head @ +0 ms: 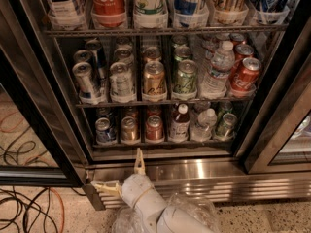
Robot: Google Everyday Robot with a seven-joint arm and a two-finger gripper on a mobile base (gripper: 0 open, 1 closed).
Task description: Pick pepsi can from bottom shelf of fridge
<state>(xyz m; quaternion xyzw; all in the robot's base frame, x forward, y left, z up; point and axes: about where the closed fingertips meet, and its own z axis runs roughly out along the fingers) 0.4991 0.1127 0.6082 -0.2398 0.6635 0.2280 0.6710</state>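
Observation:
The pepsi can [104, 130], short and blue with a silver top, stands at the left front of the bottom shelf [194, 141] of the fridge [43, 106]. A bronze-gold can [129, 129] and a red can [154, 128] stand right of it. My gripper [121, 174] is below the shelf, in front of the ribbed steel base [209, 171]. It is open and empty, one finger [139, 161] pointing up and the other [104, 187] pointing left. It is apart from the cans, a little right of and below the pepsi can.
Small bottles [180, 123] and a green can [226, 125] fill the right of the bottom shelf. Taller cans, a water bottle [217, 71] and red cola cans [245, 75] stand on the rack above. Black door frames flank the opening. Cables [29, 208] lie on the floor at left.

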